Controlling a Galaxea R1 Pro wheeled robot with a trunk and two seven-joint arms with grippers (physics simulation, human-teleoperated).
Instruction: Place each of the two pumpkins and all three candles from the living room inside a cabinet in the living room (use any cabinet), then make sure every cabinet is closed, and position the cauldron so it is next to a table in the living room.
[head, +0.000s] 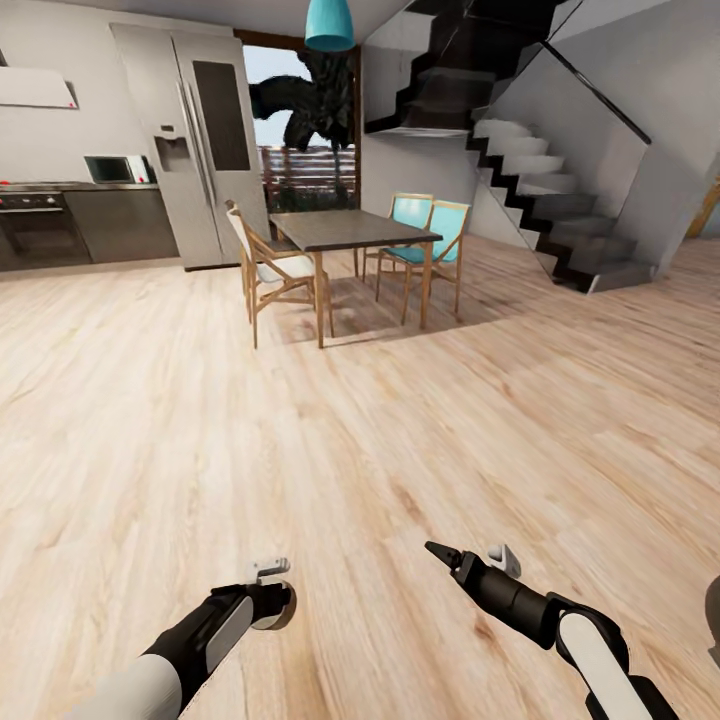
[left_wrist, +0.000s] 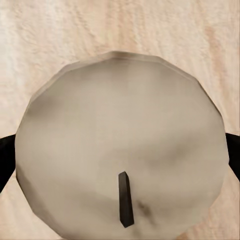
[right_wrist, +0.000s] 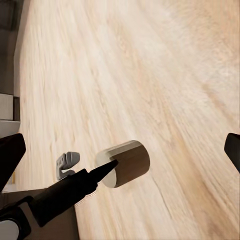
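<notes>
Head view | left gripper low, jaws clamped on candle | right gripper forward, jaws apart

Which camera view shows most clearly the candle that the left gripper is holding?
The right wrist view: there the candle shows from the side as a whole short cylinder, held at the left gripper. The left wrist view shows its round top face and dark wick up close. In the head view it is mostly hidden behind the gripper.

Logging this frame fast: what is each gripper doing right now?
Left gripper: shut on a candle, carried above the wooden floor.
Right gripper: open, holding nothing.
</notes>
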